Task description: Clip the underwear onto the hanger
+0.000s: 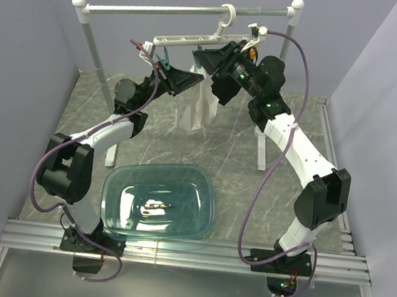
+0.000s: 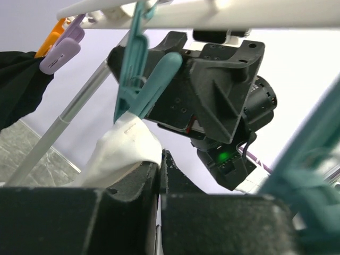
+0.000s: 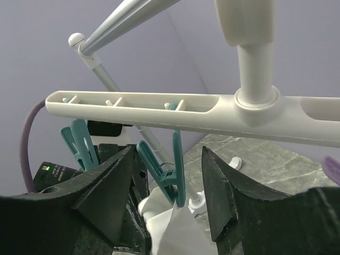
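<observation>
Pinching the top edge of the white underwear (image 2: pixel 119 149) with the left gripper (image 2: pixel 161 159), jaws together on the cloth, just under a teal peg (image 2: pixel 141 79) of the hanger (image 3: pixel 159 109). Straddling that peg with the right gripper (image 3: pixel 167 151), jaws apart, fabric just below them. Hooked over the grey rail (image 1: pixel 157 9), well above the desk (image 1: pixel 233 160).
</observation>
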Action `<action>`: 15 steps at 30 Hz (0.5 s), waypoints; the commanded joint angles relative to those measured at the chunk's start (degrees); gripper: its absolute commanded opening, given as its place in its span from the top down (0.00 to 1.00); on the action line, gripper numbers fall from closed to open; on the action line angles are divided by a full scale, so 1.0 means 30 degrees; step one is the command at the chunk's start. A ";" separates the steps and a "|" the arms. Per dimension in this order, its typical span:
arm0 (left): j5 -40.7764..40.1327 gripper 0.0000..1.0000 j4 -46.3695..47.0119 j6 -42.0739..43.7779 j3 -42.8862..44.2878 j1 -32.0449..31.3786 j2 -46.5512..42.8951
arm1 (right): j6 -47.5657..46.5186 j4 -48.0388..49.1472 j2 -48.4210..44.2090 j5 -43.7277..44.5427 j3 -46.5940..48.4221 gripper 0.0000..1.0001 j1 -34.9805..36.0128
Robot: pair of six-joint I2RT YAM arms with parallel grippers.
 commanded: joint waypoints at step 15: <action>-0.0734 0.63 -0.2547 0.3137 -0.1883 0.0722 -0.1737 | -0.0604 0.0386 -0.0585 0.0398 -0.0093 0.31 -0.0256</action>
